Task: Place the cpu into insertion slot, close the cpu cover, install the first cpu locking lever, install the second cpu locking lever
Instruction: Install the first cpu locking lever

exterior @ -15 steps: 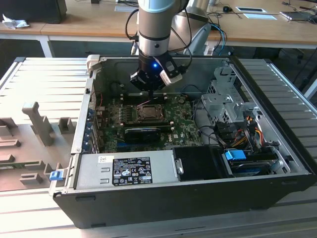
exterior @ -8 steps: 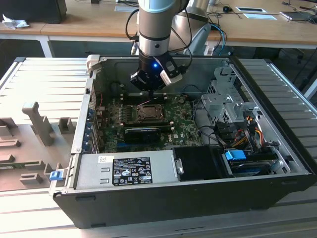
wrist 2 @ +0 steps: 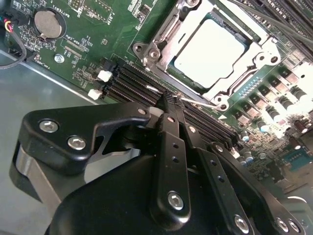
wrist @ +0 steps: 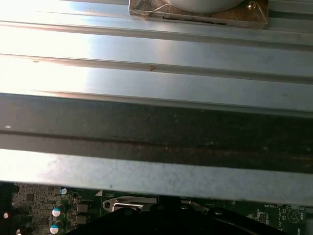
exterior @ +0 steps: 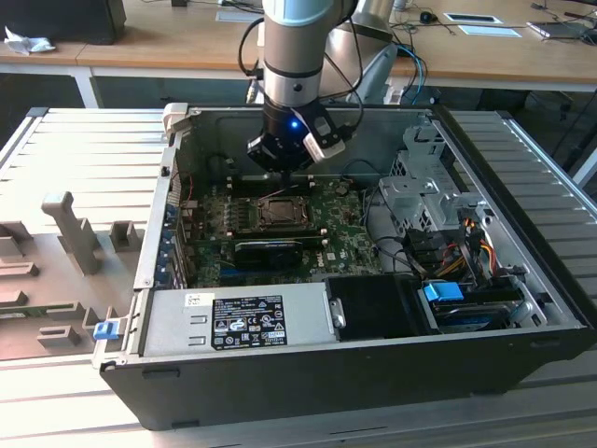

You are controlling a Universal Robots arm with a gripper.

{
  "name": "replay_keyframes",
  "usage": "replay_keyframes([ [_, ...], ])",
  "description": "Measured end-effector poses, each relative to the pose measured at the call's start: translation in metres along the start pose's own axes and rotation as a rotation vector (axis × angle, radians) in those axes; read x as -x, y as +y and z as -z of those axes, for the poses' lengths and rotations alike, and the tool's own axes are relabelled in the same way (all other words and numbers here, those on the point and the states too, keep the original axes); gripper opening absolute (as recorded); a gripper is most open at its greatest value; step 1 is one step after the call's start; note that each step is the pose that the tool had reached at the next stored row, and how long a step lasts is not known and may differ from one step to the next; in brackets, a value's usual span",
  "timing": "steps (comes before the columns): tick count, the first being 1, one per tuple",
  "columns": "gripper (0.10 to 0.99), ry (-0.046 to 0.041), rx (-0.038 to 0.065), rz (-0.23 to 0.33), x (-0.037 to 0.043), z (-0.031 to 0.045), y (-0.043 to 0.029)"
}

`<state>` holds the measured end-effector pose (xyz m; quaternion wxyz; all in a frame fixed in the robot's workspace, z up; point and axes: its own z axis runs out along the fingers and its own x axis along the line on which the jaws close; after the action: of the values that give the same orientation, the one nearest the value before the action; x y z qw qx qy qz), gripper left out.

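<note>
In the second wrist view the cpu [wrist 2: 208, 46], a silver-grey square, lies in the insertion slot [wrist 2: 161, 73] on the green board. The cpu cover [wrist 2: 254, 54] lies flat around it as a metal frame. A thin silver locking lever [wrist 2: 198, 102] runs along the socket edge nearest my gripper [wrist 2: 169, 96]. The black fingers are shut, with the tips right at this lever; I cannot tell whether they touch it. In the exterior view my gripper [exterior: 283, 163] hangs inside the open computer case, just behind the insertion slot [exterior: 280, 213].
Long black memory slots [wrist 2: 132, 83] lie between my gripper and the socket. A coin battery [wrist 2: 47, 23] sits on the board. The case holds a power supply [exterior: 242, 322], a black card [exterior: 270, 248], a drive cage [exterior: 429, 187] and cables [exterior: 466, 252]. Case walls [exterior: 308, 121] surround the board.
</note>
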<state>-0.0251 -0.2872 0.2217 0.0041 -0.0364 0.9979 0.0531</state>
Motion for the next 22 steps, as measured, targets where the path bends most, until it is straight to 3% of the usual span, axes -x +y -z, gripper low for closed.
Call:
replay_keyframes([
  [11,0.106,0.0000,0.000,0.000,0.0075,-0.0110,-0.0017],
  [22,0.106,0.0005,-0.003,0.000,0.0097,-0.0176,-0.0029],
])
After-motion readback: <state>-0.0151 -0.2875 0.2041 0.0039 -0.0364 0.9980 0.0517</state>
